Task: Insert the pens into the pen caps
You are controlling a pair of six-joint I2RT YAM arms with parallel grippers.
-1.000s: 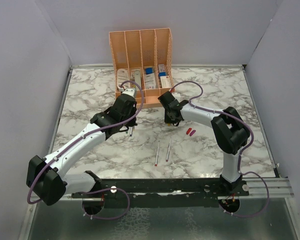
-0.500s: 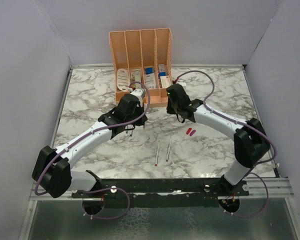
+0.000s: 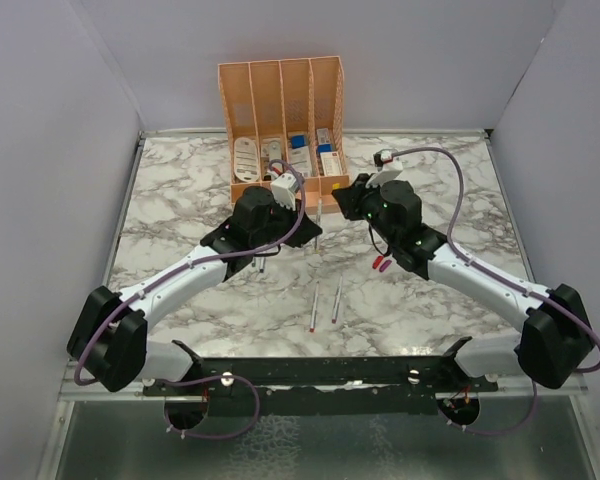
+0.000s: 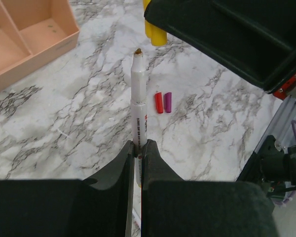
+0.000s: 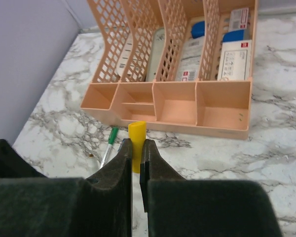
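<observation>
My left gripper (image 4: 137,145) is shut on a grey-white pen (image 4: 138,108), whose bare tip points away from the wrist camera. Just beyond that tip hangs a yellow pen cap (image 5: 136,140), pinched in my shut right gripper (image 5: 136,148) with its open end sticking out. From above, the left gripper (image 3: 308,212) and right gripper (image 3: 332,205) face each other in front of the organiser, the held pen (image 3: 318,228) between them. A red cap (image 4: 159,102) and a magenta cap (image 4: 167,101) lie side by side on the marble. Two more pens (image 3: 324,302) lie near the front.
The peach organiser (image 3: 280,95) stands at the back centre, its low front trays (image 5: 187,106) just beyond the yellow cap. A pen with a green cap (image 5: 110,143) lies on the marble left of my right fingers. Grey walls close the table's left, right and back.
The right arm has swung outward and its gripper has risen toward the organiser. The left gripper has moved right with the pen, so pen tip and yellow cap now face each other.
</observation>
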